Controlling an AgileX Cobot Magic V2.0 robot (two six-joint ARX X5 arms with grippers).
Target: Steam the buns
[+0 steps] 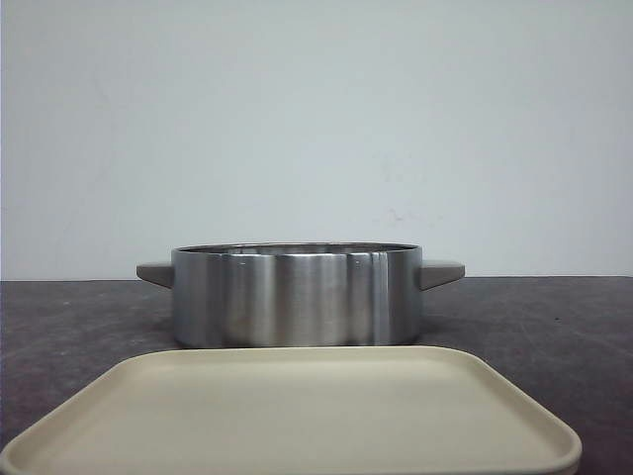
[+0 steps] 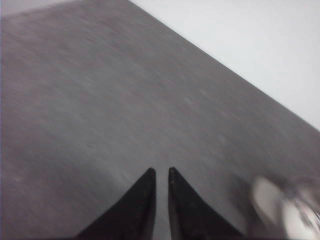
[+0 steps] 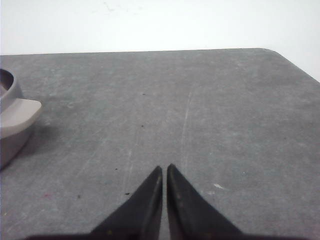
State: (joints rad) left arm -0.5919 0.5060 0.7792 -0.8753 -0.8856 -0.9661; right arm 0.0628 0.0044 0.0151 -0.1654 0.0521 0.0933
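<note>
The buns are out of view in all three views. A stainless steel steamer pot (image 1: 297,297) with grey side handles stands mid-table; its inside is hidden from the front. My left gripper (image 2: 162,171) hovers over bare dark tabletop, its fingers nearly together with nothing between them; the pot's handle (image 2: 280,202) shows blurred off to one side. My right gripper (image 3: 164,168) is shut and empty above the grey tabletop, well apart from the pot's other handle (image 3: 20,116). Neither gripper appears in the front view.
A beige square tray (image 1: 297,416) with a raised rim lies in front of the pot, nothing on it. The table's far edge and rounded corner (image 3: 270,50) meet a white wall.
</note>
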